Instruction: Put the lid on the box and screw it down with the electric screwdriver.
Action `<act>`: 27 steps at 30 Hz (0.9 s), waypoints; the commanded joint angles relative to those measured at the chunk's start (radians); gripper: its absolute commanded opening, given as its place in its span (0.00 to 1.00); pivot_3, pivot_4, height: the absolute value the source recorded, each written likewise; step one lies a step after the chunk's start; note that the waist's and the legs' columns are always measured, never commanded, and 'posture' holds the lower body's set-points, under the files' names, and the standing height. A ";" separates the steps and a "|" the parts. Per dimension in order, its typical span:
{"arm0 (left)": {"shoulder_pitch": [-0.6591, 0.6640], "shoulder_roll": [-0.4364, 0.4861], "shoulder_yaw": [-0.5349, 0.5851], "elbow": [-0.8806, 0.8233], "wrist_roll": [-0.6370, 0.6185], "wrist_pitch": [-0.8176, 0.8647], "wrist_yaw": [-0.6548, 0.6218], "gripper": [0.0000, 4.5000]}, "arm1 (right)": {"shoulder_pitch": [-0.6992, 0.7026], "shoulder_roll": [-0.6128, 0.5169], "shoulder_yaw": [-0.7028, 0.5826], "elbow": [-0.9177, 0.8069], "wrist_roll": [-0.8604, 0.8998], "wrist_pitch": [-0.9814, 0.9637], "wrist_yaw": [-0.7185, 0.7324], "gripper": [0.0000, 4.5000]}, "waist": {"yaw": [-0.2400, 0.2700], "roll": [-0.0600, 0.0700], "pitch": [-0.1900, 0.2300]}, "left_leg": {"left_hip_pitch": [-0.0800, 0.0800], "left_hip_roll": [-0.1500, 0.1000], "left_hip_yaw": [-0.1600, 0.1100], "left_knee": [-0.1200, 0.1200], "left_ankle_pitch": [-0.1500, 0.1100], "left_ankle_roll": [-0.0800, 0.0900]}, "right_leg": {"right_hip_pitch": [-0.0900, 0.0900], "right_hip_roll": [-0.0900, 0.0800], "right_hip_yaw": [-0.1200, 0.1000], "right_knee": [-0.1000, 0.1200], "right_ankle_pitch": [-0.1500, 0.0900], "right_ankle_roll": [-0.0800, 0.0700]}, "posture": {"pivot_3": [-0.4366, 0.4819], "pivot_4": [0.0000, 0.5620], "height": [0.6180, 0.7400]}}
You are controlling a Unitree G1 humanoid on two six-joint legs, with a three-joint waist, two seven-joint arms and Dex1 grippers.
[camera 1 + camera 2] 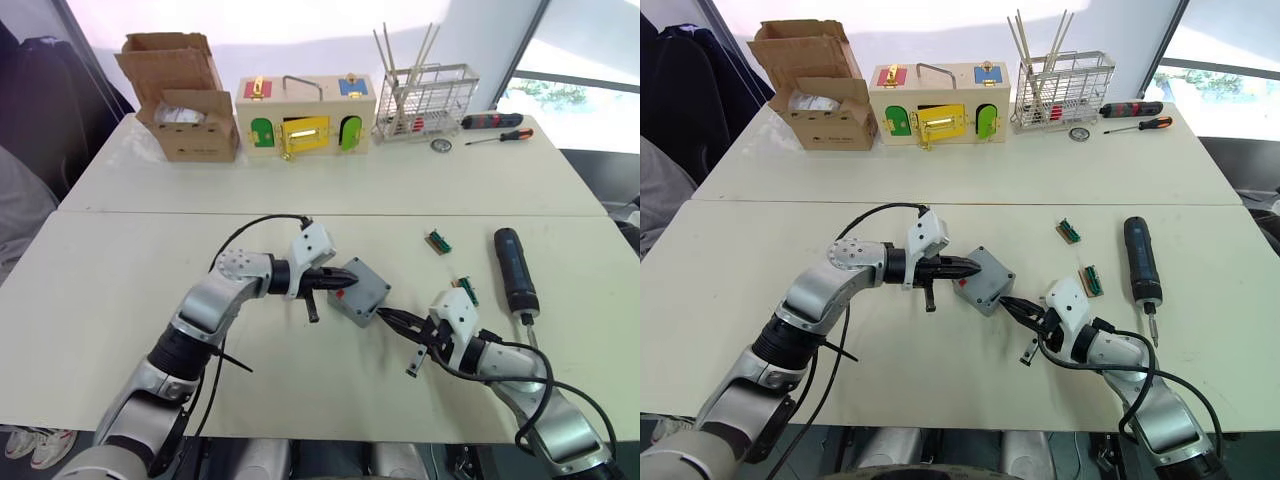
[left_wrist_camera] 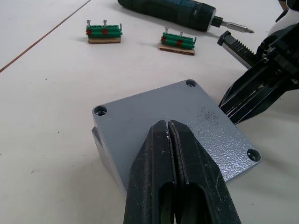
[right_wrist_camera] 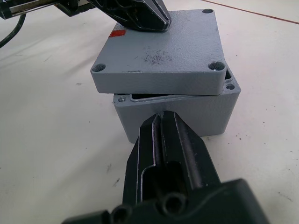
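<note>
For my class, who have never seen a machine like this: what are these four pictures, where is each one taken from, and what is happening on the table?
This is a humanoid robot with two arms, each ending in a hand of two black fingers. The two wide pictures come from the twin cameras on its head, looking down over its arms. The two close pictures come from a camera on each wrist, looking along that hand's fingers.

On the near table, the left hand rests shut on the grey lid, which lies skewed on the grey box, not yet lined up. The right hand, also shut, touches the box's side. Nothing is gripped. The electric screwdriver lies untouched at the right, near two small green connector blocks.

On the far table stand a cardboard carton, a wooden latch box, a wire rack and two manual screwdrivers.
</note>
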 commanded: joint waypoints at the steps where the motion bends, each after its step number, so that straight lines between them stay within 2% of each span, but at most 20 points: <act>1: 0.009 -0.001 0.030 -0.059 -0.036 0.019 0.002 0.00 | -0.005 0.009 -0.026 -0.013 -0.008 -0.020 0.001 0.01 | 0.000 0.000 0.004 | 0.000 0.000 0.000 0.000 0.000 0.000 | 0.000 0.000 0.000 0.000 0.000 0.000 | 0.48 0.27 0.95; 5: -0.001 0.010 0.064 -0.096 -0.066 0.040 0.012 0.00 | -0.003 0.015 -0.024 -0.015 -0.016 -0.019 -0.001 0.01 | -0.001 0.000 0.011 | -0.002 0.000 0.000 0.000 0.000 0.000 | -0.002 0.000 0.000 0.000 0.000 0.000 | 0.48 0.27 0.95; 13: -0.061 0.038 0.236 -0.062 -0.124 0.100 0.100 0.00 | -0.010 0.025 -0.070 -0.034 -0.003 0.004 -0.010 0.01 | -0.002 -0.001 0.013 | -0.006 0.000 0.000 0.000 0.001 -0.002 | -0.007 0.000 0.000 0.002 0.000 0.000 | 0.48 0.27 0.95; 19: -0.025 0.110 0.194 0.004 -0.069 0.055 0.069 0.00 | -0.016 0.024 -0.101 -0.065 0.015 0.038 -0.005 0.01 | -0.001 0.000 0.013 | -0.006 -0.001 0.000 0.000 0.001 -0.003 | -0.008 0.000 0.000 0.004 0.000 0.000 | 0.48 0.27 0.95; 27: -0.030 0.039 0.133 0.088 -0.054 -0.005 0.037 0.00 | -0.028 0.020 -0.105 -0.072 0.009 0.039 0.005 0.01 | 0.000 -0.002 0.014 | -0.006 -0.001 0.000 0.002 0.002 -0.003 | -0.008 -0.001 0.000 0.006 0.000 0.000 | 0.48 0.27 0.95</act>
